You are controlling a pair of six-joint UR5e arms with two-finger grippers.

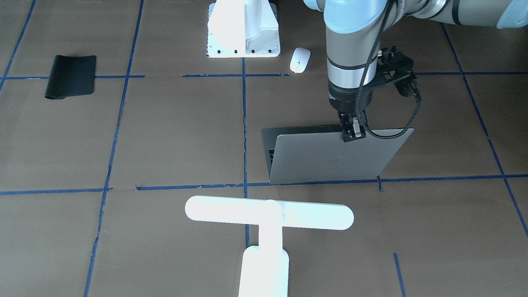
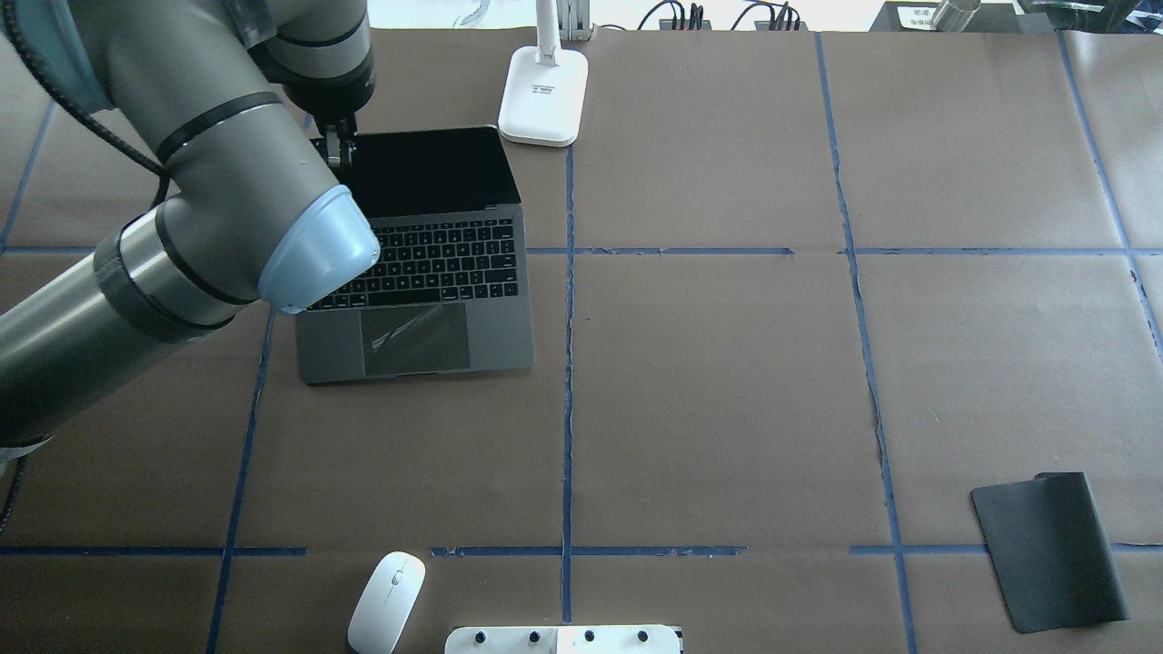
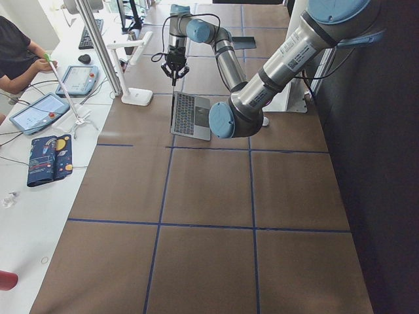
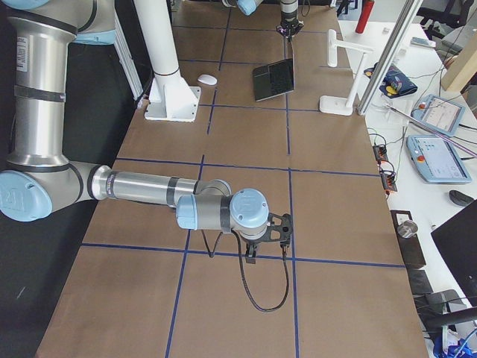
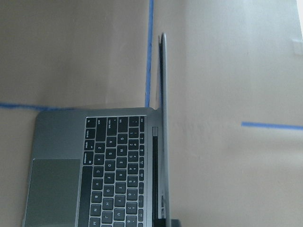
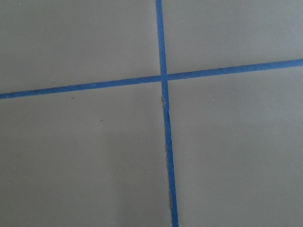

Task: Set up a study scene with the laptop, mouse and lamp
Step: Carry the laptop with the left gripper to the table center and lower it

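Observation:
The silver-grey laptop stands open on the table's left half, keys and trackpad showing in the overhead view. My left gripper is shut on the top edge of its lid, near the middle of that edge. The left wrist view shows the lid edge-on, nearly upright, beside the keyboard. The white mouse lies near the robot's base, apart from the laptop. The white T-shaped lamp stands beyond the laptop, its base at the far edge. My right gripper hangs over a tape cross far to the right; I cannot tell its state.
A black mat lies at the near right. The white bolted mounting block sits at the robot's side, next to the mouse. Blue tape lines grid the brown table. An operator and tablets are beyond the far edge.

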